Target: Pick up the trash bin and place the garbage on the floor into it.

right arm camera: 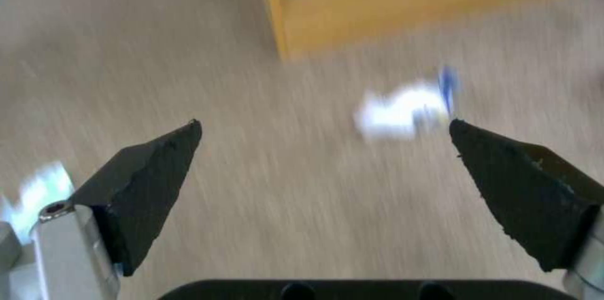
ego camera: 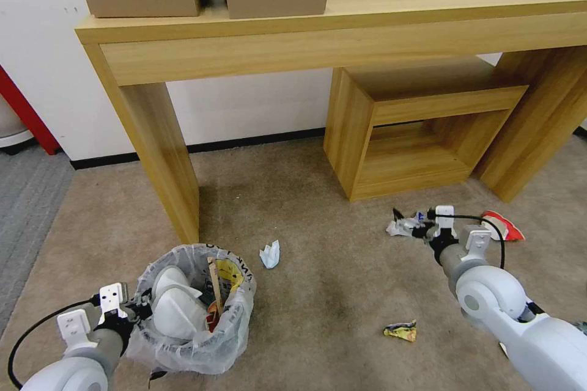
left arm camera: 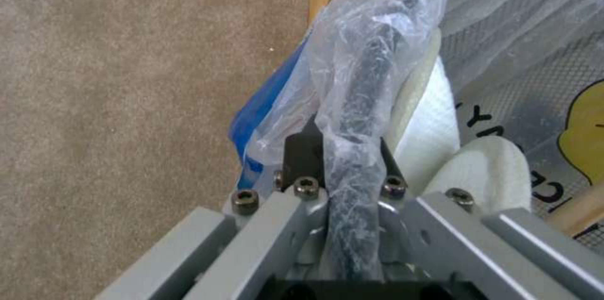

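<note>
The trash bin (ego camera: 202, 342), lined with a crinkly whitish bag, stands on the beige floor (ego camera: 318, 293) at lower left. It holds two white slippers (ego camera: 174, 308) and a wooden stick (ego camera: 214, 284). My left gripper (ego camera: 139, 311) is shut on the bin's bag-covered rim (left arm camera: 368, 78), beside a slipper (left arm camera: 434, 120). My right gripper (ego camera: 411, 227) hangs open just over the floor, right by a crumpled blue-white cup (ego camera: 398, 227). In the right wrist view the cup (right arm camera: 403, 113) lies blurred just past the spread right gripper (right arm camera: 324, 125).
More garbage lies on the carpet: a white crumpled paper (ego camera: 269, 255), a yellow wrapper (ego camera: 400, 331) and a red-white cup (ego camera: 504, 226). A wooden desk leg (ego camera: 165, 165) rises behind the bin. A low wooden shelf (ego camera: 416, 134) stands behind the right gripper. Grey ribbed carpet (ego camera: 30, 208) runs at far left.
</note>
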Robot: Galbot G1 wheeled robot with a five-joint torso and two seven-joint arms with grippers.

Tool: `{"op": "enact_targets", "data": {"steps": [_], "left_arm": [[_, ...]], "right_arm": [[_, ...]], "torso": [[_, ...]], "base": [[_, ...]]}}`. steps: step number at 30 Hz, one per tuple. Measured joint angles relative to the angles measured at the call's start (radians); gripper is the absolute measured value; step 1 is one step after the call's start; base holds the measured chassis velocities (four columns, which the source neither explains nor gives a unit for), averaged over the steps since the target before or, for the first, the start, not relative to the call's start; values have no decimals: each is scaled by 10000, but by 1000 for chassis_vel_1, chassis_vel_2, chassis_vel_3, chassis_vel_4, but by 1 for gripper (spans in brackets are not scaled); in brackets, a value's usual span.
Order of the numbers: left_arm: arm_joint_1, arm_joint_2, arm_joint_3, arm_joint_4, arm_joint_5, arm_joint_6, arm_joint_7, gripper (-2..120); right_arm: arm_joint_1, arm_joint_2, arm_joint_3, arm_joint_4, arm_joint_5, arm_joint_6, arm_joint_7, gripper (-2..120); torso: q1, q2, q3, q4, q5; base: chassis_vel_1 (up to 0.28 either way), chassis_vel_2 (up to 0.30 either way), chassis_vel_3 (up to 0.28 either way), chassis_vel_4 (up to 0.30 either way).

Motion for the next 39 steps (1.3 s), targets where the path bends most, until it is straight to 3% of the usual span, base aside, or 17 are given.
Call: {"op": "enact_targets", "data": {"steps": [1, 5, 9, 16, 24, 30, 35, 39], "left_arm": [[0, 0, 0, 0, 0, 0, 0, 1], [-140, -92, 52, 168, 23, -15, 0, 1], [-237, -149, 102, 317, 56, -23, 3, 1], [-352, -74, 119, 536, 40, -51, 36, 1], [-534, 97, 181, 736, -66, -53, 24, 1], [-650, 215, 218, 903, -119, -53, 13, 1], [-687, 251, 227, 923, -173, -53, 0, 1], [-639, 250, 226, 917, -180, -53, 0, 1]], "right_arm": [[0, 0, 0, 0, 0, 0, 0, 100], [-477, -423, -36, 95, 849, -1720, 677, 100], [-842, -564, -77, 319, 1936, -2019, 1697, 100], [-1421, -280, 223, 369, 3030, -2021, 3249, 100], [-1799, 184, 244, 31, 3518, -1146, 3850, 100], [-1923, 467, 238, -261, 3256, -1075, 3839, 100], [-1988, 488, 116, -356, 2656, -1198, 3233, 100], [-2122, 703, 37, -371, 2755, -1139, 3502, 100]], "torso": [[0, 0, 0, 0, 0], [0, 0, 0, -2, 0], [0, 0, 0, 0, -1], [0, 0, 0, 0, 0], [0, 0, 0, 0, -1], [0, 0, 0, -2, 0], [0, 0, 0, 0, -3], [1, 0, 0, 0, -1]], "base": [[0, 0, 0, 0], [0, 0, 0, 0], [0, 0, 0, 0], [0, 0, 0, 0], [0, 0, 0, 0], [0, 0, 0, 0], [0, 0, 0, 0], [0, 0, 0, 0]]}}
